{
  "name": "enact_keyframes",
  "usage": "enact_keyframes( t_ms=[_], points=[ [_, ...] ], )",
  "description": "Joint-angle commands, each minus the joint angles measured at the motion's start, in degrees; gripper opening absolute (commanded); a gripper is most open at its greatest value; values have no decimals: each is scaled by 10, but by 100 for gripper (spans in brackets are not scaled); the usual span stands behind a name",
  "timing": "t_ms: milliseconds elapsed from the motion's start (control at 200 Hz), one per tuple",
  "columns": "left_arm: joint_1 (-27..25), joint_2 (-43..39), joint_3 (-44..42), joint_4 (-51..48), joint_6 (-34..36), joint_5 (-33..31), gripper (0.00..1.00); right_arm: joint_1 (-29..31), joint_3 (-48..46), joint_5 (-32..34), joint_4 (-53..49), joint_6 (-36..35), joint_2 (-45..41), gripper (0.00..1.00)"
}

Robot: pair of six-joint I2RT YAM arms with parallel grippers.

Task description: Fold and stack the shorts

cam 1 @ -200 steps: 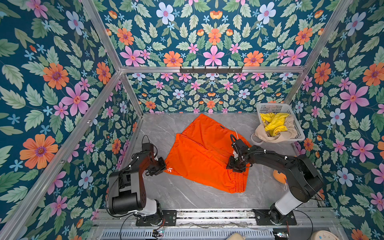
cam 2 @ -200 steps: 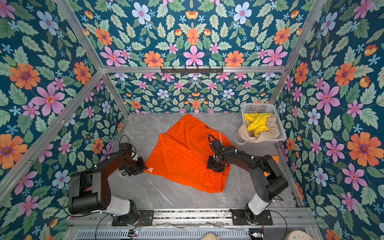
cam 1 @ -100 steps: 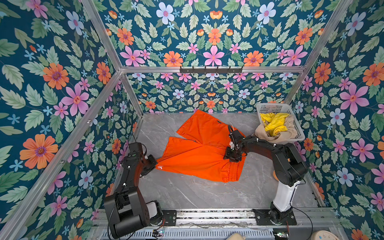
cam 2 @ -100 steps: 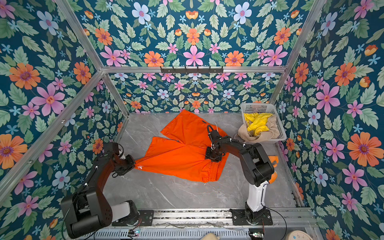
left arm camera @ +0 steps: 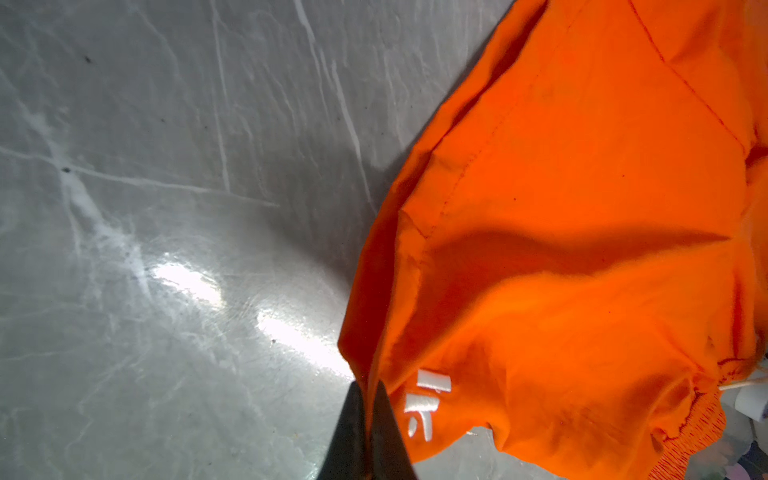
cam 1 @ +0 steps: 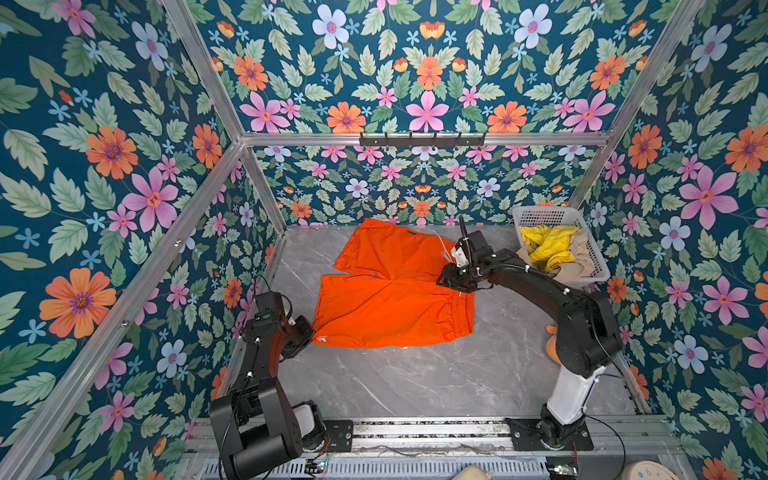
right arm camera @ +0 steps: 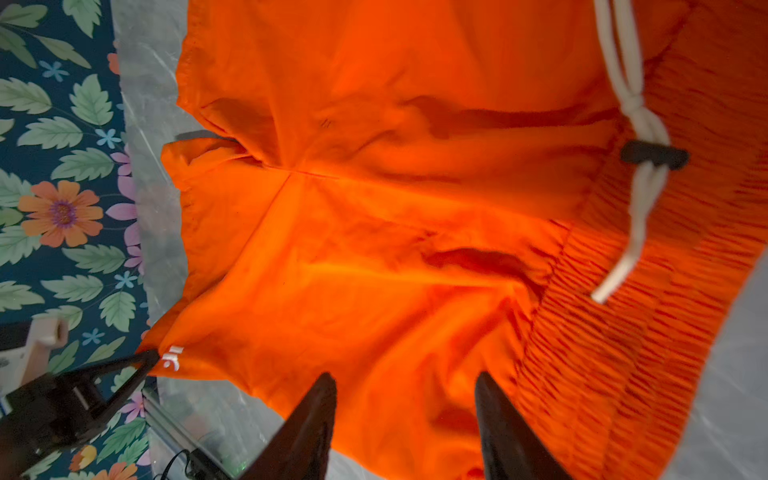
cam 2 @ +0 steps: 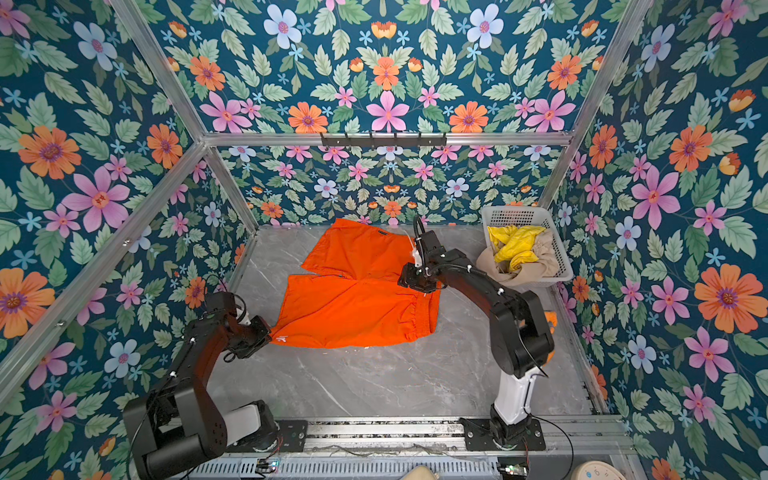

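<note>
The orange shorts [cam 1: 390,299] [cam 2: 353,299] lie spread on the grey table, legs toward the left wall and waistband toward the right. My left gripper [cam 1: 309,334] [cam 2: 269,332] [left arm camera: 368,388] is shut on the near leg's hem corner, beside the white logo [left arm camera: 424,401]. My right gripper [cam 1: 451,282] [cam 2: 409,282] [right arm camera: 405,380] stands open over the waistband's middle, fingers apart above the fabric. The white drawstring [right arm camera: 636,174] lies on the waistband. Yellow shorts [cam 1: 548,247] and beige shorts [cam 1: 577,266] sit bunched in the basket.
A white plastic basket [cam 1: 544,212] [cam 2: 517,214] stands at the back right corner. An orange plush toy [cam 1: 552,340] peeks out behind the right arm. Floral walls close in on three sides, with a black hook rail [cam 1: 422,139] on the back one.
The left gripper closed on the hem corner and drew it left, stretching the near leg flat. The right gripper shifted toward the back along the waistband and opened wider.
</note>
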Motion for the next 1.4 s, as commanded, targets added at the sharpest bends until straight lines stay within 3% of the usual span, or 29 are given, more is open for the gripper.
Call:
enact_keyframes(
  t_ms=[0,200,345,765,975,1105,1240,1395],
  points=[
    [0,6,1,5,6,5,8,-18,-76,-30,-19,38,-62,55],
    [0,8,0,6,11,9,8,-29,-231,-30,-38,87,-160,58],
    [0,9,0,8,12,14,8,-29,-314,-55,15,131,-194,58],
    [1,9,-11,20,8,24,8,-29,-335,-71,138,185,-125,55],
    [0,6,-11,21,5,25,8,-29,-331,-78,186,196,-88,41],
    [0,-3,-17,35,-3,20,6,-28,-346,-57,218,204,-89,25],
    [0,-21,1,14,-10,21,5,-27,-355,-57,194,207,-134,11],
    [0,-71,30,-38,-11,-6,5,-1,-378,-51,104,214,-229,9]
  ],
)
